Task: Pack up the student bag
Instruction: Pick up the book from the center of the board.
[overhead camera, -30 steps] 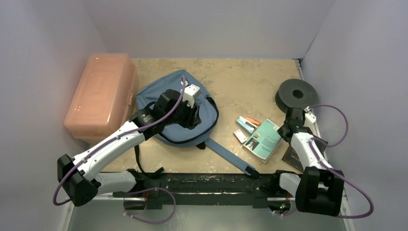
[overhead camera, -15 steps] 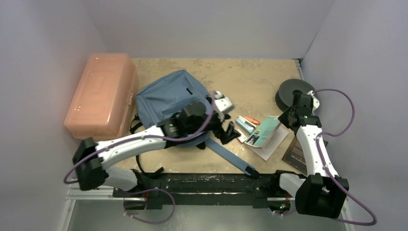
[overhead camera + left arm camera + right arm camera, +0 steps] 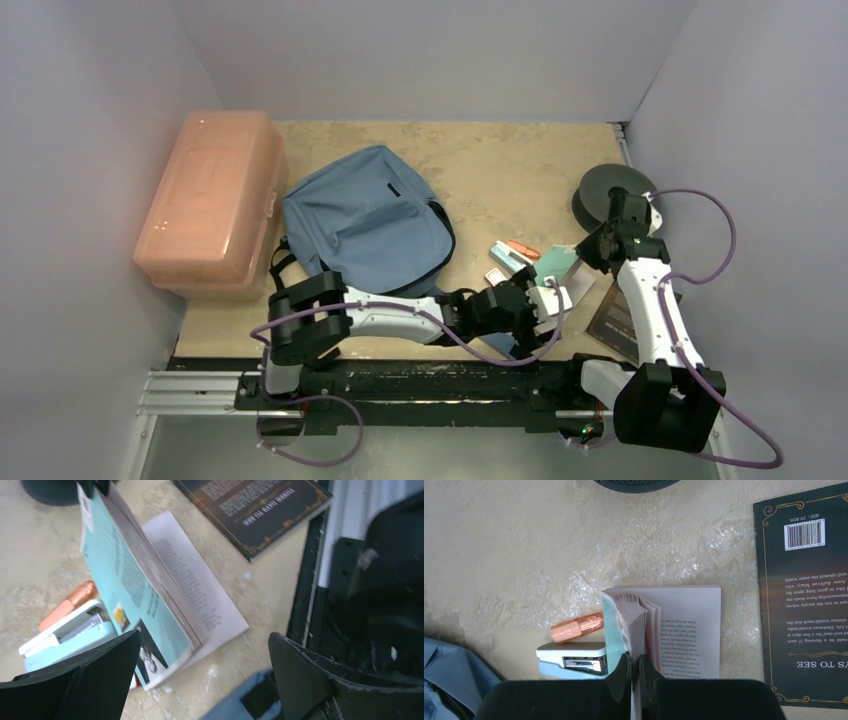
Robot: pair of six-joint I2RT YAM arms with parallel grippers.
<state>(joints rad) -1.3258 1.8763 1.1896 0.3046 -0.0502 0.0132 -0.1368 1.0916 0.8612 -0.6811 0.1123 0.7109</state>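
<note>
The student bag [image 3: 365,218], blue-grey with black straps, lies flat left of centre; one strap end [image 3: 250,700] shows under my left gripper. A teal paperback [image 3: 556,270] stands half open to the bag's right. My right gripper [image 3: 634,662] is shut on its cover and a bundle of pages [image 3: 624,615], lifting them while the last page [image 3: 689,630] lies on the table. My left gripper [image 3: 205,645] is open and holds nothing. It hovers low just in front of the teal paperback [image 3: 125,580], its arm stretched along the near edge [image 3: 400,315].
A pale blue stapler [image 3: 571,660] and an orange capped item [image 3: 576,627] lie left of the paperback. A dark hardback [image 3: 804,595] lies at the right, a black roll [image 3: 610,195] behind it. A salmon plastic box [image 3: 210,200] stands far left beside the bag.
My left arm has swung off the bag, rightward and down to the paperback, and its jaws have opened wide. The right gripper has raised the book's pages and holds them.
</note>
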